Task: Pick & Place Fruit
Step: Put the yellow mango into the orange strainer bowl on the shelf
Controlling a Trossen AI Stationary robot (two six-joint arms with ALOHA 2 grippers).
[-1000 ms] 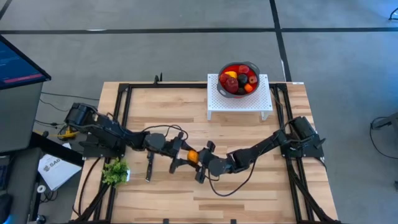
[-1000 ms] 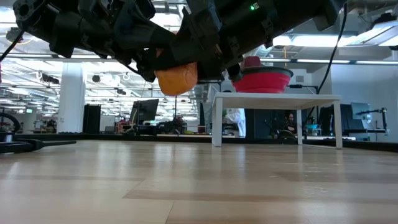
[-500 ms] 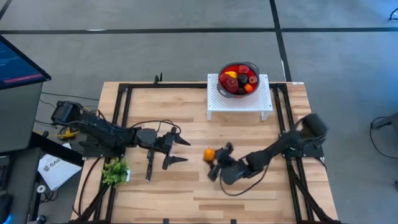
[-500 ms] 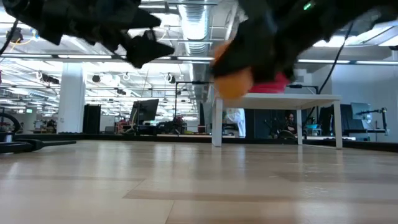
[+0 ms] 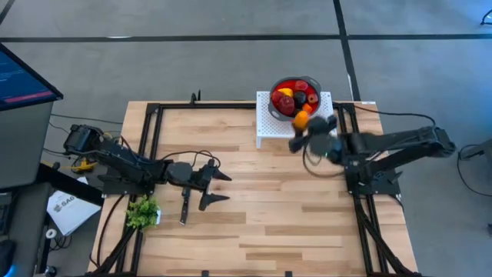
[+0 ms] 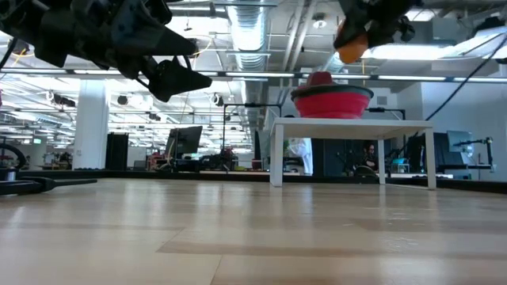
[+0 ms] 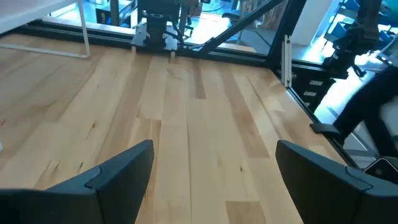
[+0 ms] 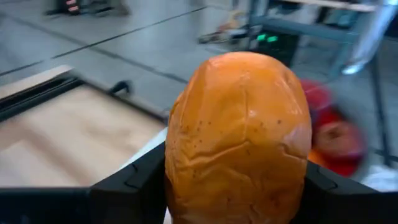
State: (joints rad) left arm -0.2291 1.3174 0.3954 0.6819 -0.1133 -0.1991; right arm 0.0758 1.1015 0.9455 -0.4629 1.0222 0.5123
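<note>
The right gripper (image 5: 301, 125) pinches an orange fruit (image 5: 301, 120) between its two fingers and holds it in the air just beside the near rim of the red bowl (image 5: 309, 80), which stands on a small white stand (image 5: 265, 127) at the far side of the wooden table (image 5: 254, 223). The low view shows the orange fruit (image 6: 350, 45) raised above the level of the bowl's rim (image 6: 333, 93), not yet over its opening. In the right wrist view the orange fruit (image 8: 239, 140) fills the space between the fingers, with the red bowl blurred beyond it.

The step in hand looks like the carry to the bowl, where several red, dark and yellow fruits (image 5: 292, 98) already lie. The next move likely calls for a short reach forward over the bowl, then spreading the fingers to drop the piece.

The left gripper (image 5: 217, 188) hangs above the table's middle left with its fingers spread wide and nothing between them, near a black-handled knife (image 5: 184, 206) and a leafy green bunch (image 5: 141, 211).

Half a second earlier the right gripper held the orange fruit low over the middle of the table; it has since swung up and back to the stand, while the left arm has barely shifted.
</note>
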